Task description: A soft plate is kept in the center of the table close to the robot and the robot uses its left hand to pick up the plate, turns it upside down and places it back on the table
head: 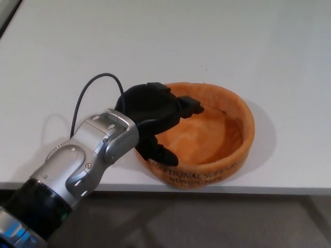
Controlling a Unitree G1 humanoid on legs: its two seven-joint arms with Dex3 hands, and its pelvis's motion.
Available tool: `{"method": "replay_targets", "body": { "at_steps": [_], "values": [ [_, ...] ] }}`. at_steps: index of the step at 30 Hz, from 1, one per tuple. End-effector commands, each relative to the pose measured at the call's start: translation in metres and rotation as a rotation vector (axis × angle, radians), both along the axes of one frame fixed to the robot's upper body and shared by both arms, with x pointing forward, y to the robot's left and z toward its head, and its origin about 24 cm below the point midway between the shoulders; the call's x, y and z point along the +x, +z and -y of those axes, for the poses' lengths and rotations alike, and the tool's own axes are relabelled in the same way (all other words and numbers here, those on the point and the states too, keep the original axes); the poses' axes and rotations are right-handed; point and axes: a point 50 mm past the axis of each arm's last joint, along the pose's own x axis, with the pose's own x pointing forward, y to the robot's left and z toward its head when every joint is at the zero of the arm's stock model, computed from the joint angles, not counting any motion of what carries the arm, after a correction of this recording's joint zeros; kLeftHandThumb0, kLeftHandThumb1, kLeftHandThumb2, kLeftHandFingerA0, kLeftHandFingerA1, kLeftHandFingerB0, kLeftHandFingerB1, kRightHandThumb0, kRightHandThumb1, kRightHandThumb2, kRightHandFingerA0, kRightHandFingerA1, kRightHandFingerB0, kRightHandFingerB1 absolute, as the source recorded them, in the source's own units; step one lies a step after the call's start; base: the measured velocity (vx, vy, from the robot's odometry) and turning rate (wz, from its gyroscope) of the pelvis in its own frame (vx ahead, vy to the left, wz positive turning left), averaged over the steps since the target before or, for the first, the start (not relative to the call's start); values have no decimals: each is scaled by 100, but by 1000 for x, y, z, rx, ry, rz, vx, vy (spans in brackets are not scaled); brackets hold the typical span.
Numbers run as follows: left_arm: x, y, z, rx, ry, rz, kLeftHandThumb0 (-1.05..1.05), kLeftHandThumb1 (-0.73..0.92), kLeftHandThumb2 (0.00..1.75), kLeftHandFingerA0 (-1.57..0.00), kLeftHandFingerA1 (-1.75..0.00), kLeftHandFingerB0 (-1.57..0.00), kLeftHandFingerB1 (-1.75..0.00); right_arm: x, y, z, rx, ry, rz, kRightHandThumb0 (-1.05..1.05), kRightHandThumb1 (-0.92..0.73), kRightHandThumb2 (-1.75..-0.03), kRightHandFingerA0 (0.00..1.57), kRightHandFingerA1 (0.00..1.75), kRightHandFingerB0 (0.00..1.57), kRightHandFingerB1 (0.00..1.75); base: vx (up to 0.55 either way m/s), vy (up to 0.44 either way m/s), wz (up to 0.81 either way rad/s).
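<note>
**Left hand at near-left rim of soft plate**

Head view: Left hand (155,111) is being positioned over the near-left rim of the plate (207,135), with fingers (187,106) reaching over the wall into the inside and the thumb (158,151) over the rim. A pinch across the rim is not being formed yet, the hand is still wide open; the digits are not seen pressing the wall out of shape. The right hand is not being shown.

Handling, as judged: the plate is being taken as light and soft, foam- or silicone-like, so the wall is likely to buckle under a hard squeeze and sag on the far side once lifted. The near-left rim looks like the right place to take hold, thumb outside and fingers inside, low enough on the wall that nothing slips during the turn-over. Breakage is not being expected.

Looks: an orange, bowl-like plate with a thick raised wall, a smooth mottled inside and dark printed lettering on the near outer wall, too blurred to be read fully. It is sitting upright on the white table (155,46), near the front edge, roughly centred, still resting flat.
</note>
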Motion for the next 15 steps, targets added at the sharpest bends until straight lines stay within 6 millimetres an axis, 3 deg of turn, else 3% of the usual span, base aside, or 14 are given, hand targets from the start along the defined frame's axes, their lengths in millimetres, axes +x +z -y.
{"method": "replay_targets", "body": {
  "at_steps": [1, 6, 15],
  "values": [
    [1, 4, -3, 46, -20, 8, -90, 64, 61, -27, -36, -26, -29, -1, 2, 4, 10, -33, -19, -73, -92, -72, 22, 37, 9, 22, 0, 0, 0],
    [-1, -2, -5, 161, -79, -11, -95, 66, 61, -29, -35, -29, -29, 1, 3, 4, 3, -23, -15, -74, -92, -73, 20, 37, 7, 21, 0, 0, 0],
    [-10, -15, -4, 214, -127, -50, -93, 66, 61, -29, -36, -27, -29, 2, 2, 4, -6, -26, -22, -72, -92, -74, 21, 37, 7, 21, 0, 0, 0]
  ]
}}
